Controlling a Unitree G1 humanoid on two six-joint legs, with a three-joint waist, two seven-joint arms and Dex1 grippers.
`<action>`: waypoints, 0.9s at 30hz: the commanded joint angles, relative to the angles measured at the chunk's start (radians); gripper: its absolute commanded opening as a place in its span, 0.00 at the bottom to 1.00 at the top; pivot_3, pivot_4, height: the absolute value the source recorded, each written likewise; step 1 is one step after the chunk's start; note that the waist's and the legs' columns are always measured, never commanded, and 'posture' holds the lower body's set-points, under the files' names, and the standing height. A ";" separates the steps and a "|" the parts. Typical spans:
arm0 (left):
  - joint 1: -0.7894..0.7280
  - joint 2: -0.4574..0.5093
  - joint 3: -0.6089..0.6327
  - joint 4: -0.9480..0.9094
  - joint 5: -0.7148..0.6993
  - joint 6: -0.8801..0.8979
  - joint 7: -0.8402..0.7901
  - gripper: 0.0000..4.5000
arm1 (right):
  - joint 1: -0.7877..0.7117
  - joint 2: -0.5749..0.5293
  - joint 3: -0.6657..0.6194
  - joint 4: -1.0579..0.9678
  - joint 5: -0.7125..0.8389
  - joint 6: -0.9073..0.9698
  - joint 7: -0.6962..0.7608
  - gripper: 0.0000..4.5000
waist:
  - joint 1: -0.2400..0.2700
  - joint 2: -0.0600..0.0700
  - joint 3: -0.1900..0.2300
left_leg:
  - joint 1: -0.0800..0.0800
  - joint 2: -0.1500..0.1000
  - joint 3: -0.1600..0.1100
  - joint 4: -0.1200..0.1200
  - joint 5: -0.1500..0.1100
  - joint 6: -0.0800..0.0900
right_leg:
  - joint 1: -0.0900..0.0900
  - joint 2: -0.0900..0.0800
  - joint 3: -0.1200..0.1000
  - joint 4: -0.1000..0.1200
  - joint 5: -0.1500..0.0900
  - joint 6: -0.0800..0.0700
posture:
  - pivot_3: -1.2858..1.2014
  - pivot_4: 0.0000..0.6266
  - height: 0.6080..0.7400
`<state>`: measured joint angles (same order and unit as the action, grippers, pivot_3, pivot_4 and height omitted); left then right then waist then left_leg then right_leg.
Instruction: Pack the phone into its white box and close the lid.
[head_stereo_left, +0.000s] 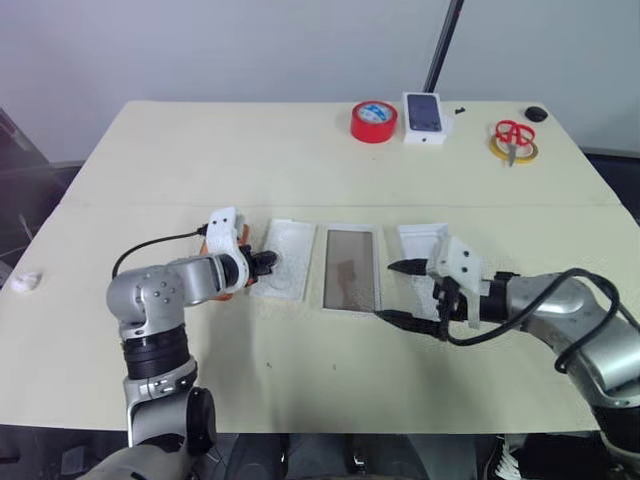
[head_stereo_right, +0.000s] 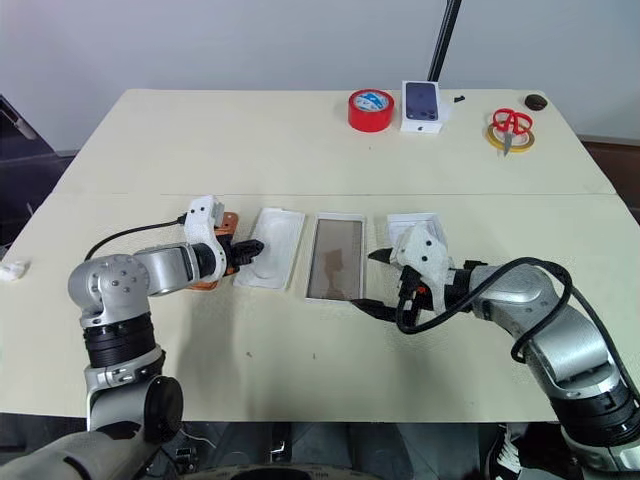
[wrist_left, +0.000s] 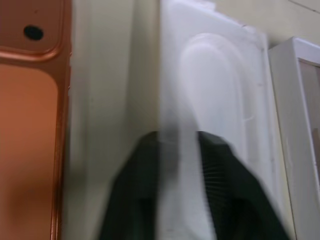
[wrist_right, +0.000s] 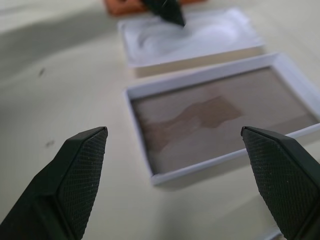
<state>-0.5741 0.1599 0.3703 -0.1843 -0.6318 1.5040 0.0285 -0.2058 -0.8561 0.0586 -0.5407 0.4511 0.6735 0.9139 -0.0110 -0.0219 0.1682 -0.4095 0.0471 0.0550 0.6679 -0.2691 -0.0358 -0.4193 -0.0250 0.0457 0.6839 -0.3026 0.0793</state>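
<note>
Left gripper (head_stereo_right: 252, 250): I see my two black fingers pinched together on the left edge of the thin white plastic insert with an oval dip (head_stereo_right: 273, 248).
Insert: it lies flat on the cream table (head_stereo_left: 300, 160), just beside the orange phone.
Phone: the flat orange phone (wrist_left: 30, 125) lies on the table under my left wrist, outside the box.
White box: the shallow white box with a brown floor (head_stereo_right: 334, 257) sits just right of the insert, open, with nothing in it.
Right gripper (wrist_right: 175, 145): my fingers stand wide apart and hold nothing. They point at the white box.
Lid: the plain white tray (head_stereo_left: 420, 240) lies right of the box, partly behind my right gripper.
Far edge: a red tape roll (head_stereo_left: 373, 121), a small white box with a phone picture (head_stereo_left: 425, 116) and red scissors (head_stereo_left: 514, 136).
</note>
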 joint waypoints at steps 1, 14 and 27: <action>-0.017 0.001 0.013 -0.001 0.020 0.012 -0.007 0.01 | -0.025 -0.013 0.059 -0.051 -0.033 -0.011 0.009 1.00 | 0.000 0.000 0.000 | 0.000 0.000 0.000 0.000 0.000 0.000 | 0.001 0.000 0.000 0.000 0.000 0.000 | 0.52 0.24 0.89; -0.065 -0.053 0.200 -0.089 0.003 0.097 -0.023 0.00 | -0.161 0.090 0.306 0.113 -0.233 -0.017 -0.033 0.94 | -0.003 -0.001 0.000 | 0.000 0.000 -0.002 0.000 0.000 -0.001 | 0.001 0.000 -0.002 0.000 0.000 0.000 | 0.52 0.24 0.89; -0.069 -0.045 0.278 -0.170 -0.008 0.110 -0.010 0.00 | -0.216 0.153 0.393 0.150 -0.323 -0.079 0.015 0.02 | -0.003 -0.001 0.000 | 0.000 0.000 -0.003 0.000 0.001 -0.001 | 0.001 -0.001 -0.003 0.000 0.000 0.000 | 0.52 0.24 0.89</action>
<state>-0.6229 0.1005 0.6333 -0.3150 -0.6212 1.6058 0.0211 -0.4064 -0.7185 0.4416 -0.3547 0.1354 0.6128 0.9213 -0.0140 -0.0226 0.1685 -0.4093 0.0474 0.0521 0.6678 -0.2684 -0.0372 -0.4183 -0.0259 0.0431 0.6836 -0.3026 0.0793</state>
